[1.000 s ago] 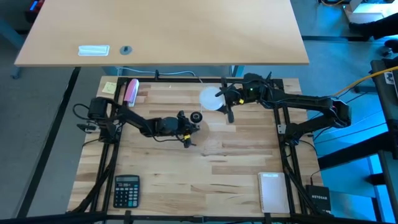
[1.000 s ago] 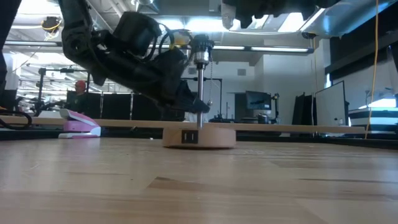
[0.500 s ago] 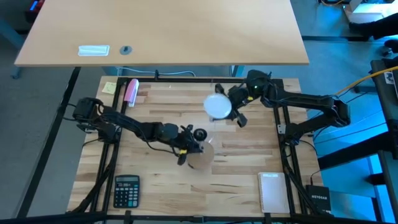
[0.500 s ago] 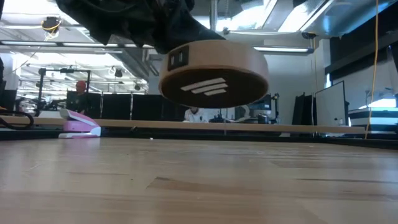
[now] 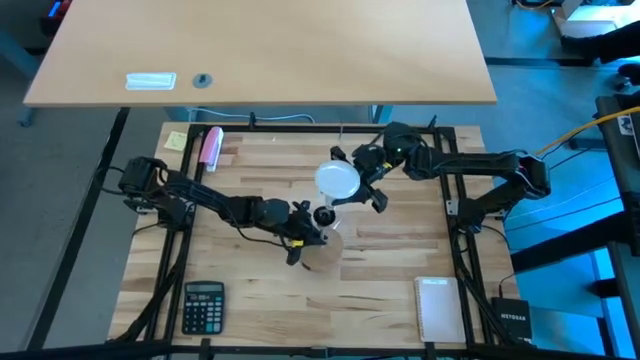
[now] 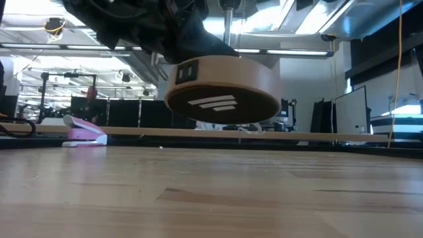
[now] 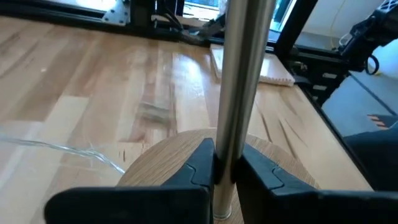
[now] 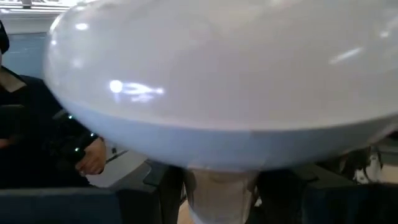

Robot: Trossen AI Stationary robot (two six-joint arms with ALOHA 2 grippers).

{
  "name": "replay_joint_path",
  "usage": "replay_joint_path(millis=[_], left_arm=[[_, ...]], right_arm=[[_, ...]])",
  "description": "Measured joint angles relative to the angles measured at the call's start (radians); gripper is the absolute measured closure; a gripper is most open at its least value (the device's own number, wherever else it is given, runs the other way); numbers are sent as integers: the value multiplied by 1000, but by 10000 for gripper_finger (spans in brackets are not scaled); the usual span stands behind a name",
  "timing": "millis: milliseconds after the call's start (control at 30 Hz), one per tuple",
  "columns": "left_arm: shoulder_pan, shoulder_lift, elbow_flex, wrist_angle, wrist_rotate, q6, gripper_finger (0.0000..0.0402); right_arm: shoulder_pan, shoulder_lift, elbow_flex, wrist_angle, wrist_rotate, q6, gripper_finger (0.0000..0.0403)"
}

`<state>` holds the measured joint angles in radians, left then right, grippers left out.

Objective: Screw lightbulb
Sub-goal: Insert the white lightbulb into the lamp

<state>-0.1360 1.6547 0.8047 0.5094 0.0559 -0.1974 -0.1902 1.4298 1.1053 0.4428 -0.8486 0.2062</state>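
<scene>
High view: the left gripper [image 5: 308, 228] has its fingers [image 7: 202, 168] pinched tight on the metal rod [image 7: 239, 93] of the wooden lamp base [image 6: 221, 84], holding it clear of the worktop [image 5: 380, 280], probably so its socket [image 5: 323, 214] meets the bulb; the right gripper [image 5: 362, 180] clasps the lightbulb [image 5: 337, 181] by its neck, just beside that socket, not yet seated; the bulb is a smooth, glossy white globe.

a long pale desk [image 5: 260, 50] stands behind the wooden worktable [image 5: 250, 290].
</scene>
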Motion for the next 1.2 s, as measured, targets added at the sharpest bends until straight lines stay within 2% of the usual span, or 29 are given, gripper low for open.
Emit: replay_joint_path(millis=[367,667,1067,1200], left_arm=[[0,0,0,5,0,3,375],[0,-3,0,39,0,15,375],[5,-10,0,41,-67,-23,375],[5,-10,28,-13,-96,-28,375]], right_arm=[[2,89,-2,21,-10,12,237],[1,91,-2,-2,-47,0,237],[1,87,1,-68,10,-67,237],[0,86,3,-106,35,-102,237]])
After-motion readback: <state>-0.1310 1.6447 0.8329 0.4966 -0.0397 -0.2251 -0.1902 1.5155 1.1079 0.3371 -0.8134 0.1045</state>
